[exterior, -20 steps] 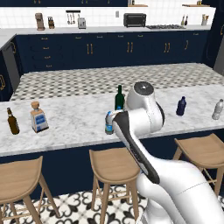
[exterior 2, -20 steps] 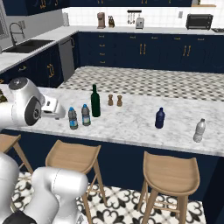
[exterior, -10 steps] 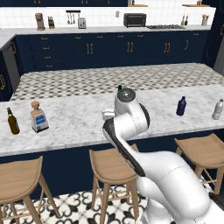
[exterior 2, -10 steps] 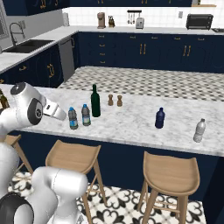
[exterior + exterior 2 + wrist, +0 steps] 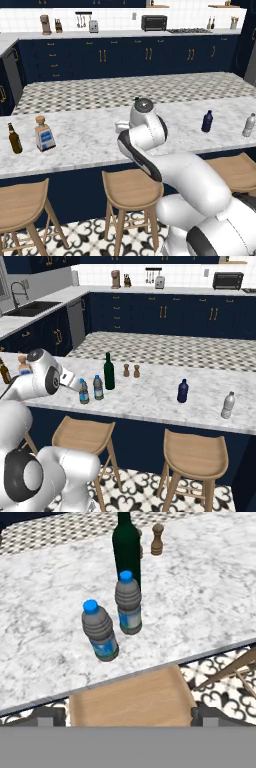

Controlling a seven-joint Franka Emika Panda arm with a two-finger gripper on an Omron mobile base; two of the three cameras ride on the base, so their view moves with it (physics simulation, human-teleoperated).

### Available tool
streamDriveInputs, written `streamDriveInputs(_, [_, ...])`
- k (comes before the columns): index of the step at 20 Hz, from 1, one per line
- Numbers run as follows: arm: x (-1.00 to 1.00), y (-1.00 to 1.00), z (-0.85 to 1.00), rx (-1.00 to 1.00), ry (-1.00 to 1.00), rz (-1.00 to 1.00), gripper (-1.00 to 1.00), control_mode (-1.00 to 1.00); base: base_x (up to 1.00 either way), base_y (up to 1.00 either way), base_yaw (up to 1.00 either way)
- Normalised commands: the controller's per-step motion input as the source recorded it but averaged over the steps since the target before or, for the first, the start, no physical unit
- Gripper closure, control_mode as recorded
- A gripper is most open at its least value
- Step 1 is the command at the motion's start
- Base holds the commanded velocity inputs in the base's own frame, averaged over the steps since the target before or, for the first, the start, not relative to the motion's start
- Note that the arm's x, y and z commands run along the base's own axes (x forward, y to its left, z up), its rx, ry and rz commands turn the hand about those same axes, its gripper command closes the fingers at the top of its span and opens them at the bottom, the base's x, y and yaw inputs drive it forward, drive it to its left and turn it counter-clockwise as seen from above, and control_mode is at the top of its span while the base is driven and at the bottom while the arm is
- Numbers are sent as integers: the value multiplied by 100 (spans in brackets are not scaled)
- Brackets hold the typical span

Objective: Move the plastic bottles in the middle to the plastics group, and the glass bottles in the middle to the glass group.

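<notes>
Hand view: gripper (image 5: 128,717), jaws apart and empty, at frame bottom facing two plastic bottles (image 5: 100,631) at centre, green glass bottle (image 5: 126,547) upright behind at top, apparently lining up a first pick.

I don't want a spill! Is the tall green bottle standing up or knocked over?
Standing up. The green bottle rests on its base on the counter, neck pointing straight up.

Ahead of the claw (image 5: 128,714), two water bottles (image 5: 100,631) stand side by side near the counter (image 5: 210,597) edge — the wine bottle (image 5: 126,544) just behind them, two shakers (image 5: 157,539) beyond it. A stool (image 5: 132,697) sits directly below the claw.
</notes>
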Motion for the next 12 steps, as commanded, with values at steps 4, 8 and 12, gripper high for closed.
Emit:
streamDriveInputs(4, [38, 0, -28, 0, 0, 2, -100, -100, 0, 0, 0])
streamDriveInputs(8, [34, 1, -23, 0, 1, 1, -100, -100, 0, 0, 0])
streamDriveInputs(12, [26, 0, -13, 0, 8, 0, -100, -100, 0, 0, 0])
